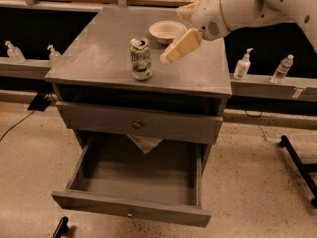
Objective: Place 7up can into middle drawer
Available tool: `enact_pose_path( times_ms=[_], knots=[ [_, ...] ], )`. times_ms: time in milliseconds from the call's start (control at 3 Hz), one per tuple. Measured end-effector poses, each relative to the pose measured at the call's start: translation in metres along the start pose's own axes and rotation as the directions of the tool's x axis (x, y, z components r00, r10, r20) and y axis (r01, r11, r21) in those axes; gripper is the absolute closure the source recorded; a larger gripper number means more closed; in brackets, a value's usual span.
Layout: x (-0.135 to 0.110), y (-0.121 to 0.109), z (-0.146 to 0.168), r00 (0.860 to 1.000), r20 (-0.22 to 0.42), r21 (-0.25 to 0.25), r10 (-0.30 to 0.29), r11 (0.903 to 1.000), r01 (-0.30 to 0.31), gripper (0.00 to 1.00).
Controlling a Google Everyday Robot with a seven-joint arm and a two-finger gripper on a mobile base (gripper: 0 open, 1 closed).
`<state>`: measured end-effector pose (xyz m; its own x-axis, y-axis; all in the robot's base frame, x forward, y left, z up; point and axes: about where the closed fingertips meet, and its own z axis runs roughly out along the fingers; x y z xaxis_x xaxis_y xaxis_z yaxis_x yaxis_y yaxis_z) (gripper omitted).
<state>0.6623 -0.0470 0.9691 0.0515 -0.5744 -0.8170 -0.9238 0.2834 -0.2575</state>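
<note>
Small green-and-white 7up can [140, 58] with a silver top stands upright on the flat grey cabinet top [94, 58], centre-left of frame and near the top's front edge. The cream gripper [180, 45] on the white arm hangs just right of the can and slightly higher in frame, near it but not touching. The gripper is open. It holds nothing.

The gripper sits partly in front of a round white bowl [167, 30], which is up-right of the can towards the back of the top. Can and bowl are apart, with bare top all round the can.

The wide, shallow grey middle drawer [148, 210] is pulled out at lower centre. Its tray is open from above and lies below the can. Above it is a closed grey drawer front with a round knob [136, 124]. A crumpled pale sheet [143, 143] hangs under that front at the back of the open drawer.

Counts:
- 1 can
- 1 bowl
- 2 knobbed drawer fronts
- 4 small bottles on the ledges behind: two at left [14, 52], two at right [241, 65]

A black stand leg [297, 162] is on the speckled floor at lower right, clear of the drawer.
</note>
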Motion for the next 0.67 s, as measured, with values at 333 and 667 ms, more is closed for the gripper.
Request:
enact_pose_path(
  times_ms=[333, 667],
  knots=[
    [-0.011, -0.006, 0.017, 0.992, 0.128, 0.074, 0.001, 0.9972, -0.010, 0.00],
    [-0.010, -0.013, 0.049, 0.991, 0.132, 0.155, 0.009, 0.9875, -0.030, 0.00]
  ],
)
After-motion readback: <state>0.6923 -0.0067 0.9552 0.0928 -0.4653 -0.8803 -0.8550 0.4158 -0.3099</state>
